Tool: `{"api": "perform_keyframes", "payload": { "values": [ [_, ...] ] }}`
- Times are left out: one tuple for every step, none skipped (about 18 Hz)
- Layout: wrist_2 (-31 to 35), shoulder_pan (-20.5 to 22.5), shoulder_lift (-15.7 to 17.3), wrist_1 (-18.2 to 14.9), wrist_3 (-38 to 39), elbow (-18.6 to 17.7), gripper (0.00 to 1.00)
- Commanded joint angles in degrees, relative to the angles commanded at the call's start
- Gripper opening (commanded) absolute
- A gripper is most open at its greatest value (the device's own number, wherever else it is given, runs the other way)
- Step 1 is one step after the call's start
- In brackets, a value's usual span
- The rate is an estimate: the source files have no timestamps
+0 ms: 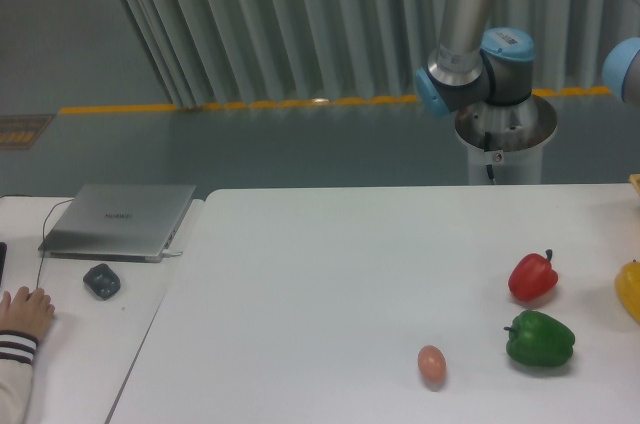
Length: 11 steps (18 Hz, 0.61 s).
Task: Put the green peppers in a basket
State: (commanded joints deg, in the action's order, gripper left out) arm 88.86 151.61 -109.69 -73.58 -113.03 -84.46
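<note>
The green pepper (pixel 540 339) lies on the white table (pixel 330 284) at the front right, glossy and lobed, with its short stem toward the left. Only the arm's base and elbow joints (pixel 478 64) show behind the table's far edge. The gripper is out of view. At the right edge, near the table's far side, a small tan corner (pixel 635 181) pokes into the frame; I cannot tell whether it is the basket.
A red pepper (pixel 532 276) sits just behind the green one. A yellow pepper (pixel 629 289) is cut off by the right edge. An egg (pixel 431 364) lies left of the green pepper. A laptop (pixel 120 220), a dark mouse (pixel 102 280) and a person's hand (pixel 22 314) are on the left table.
</note>
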Motion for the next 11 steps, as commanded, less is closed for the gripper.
{"api": "perform_keyframes", "payload": {
  "values": [
    [0.0, 0.0, 0.1, 1.2, -0.1, -0.8, 1.00],
    [0.0, 0.1, 0.3, 2.4, -0.1, -1.4, 1.00],
    [0.0, 0.1, 0.5, 3.0, 0.1, -1.7, 1.00],
    [0.0, 0.1, 0.7, 3.1, 0.1, -1.9, 1.00],
    [0.0, 0.1, 0.8, 3.2, 0.2, -2.0, 1.00],
    [0.1, -0.3, 0.9, 3.4, 0.4, -2.1, 1.00],
    [0.2, -0.5, 1.1, 4.5, 1.4, -2.2, 1.00],
    [0.3, -1.2, 1.7, 5.4, 3.1, -2.4, 1.00],
    [0.3, -2.2, 2.0, 5.7, 5.0, -2.7, 1.00],
    [0.3, -2.5, 2.1, 5.8, 7.1, -2.8, 1.00],
    [0.3, -3.0, 2.3, 5.8, 8.7, -2.9, 1.00]
  ]
}}
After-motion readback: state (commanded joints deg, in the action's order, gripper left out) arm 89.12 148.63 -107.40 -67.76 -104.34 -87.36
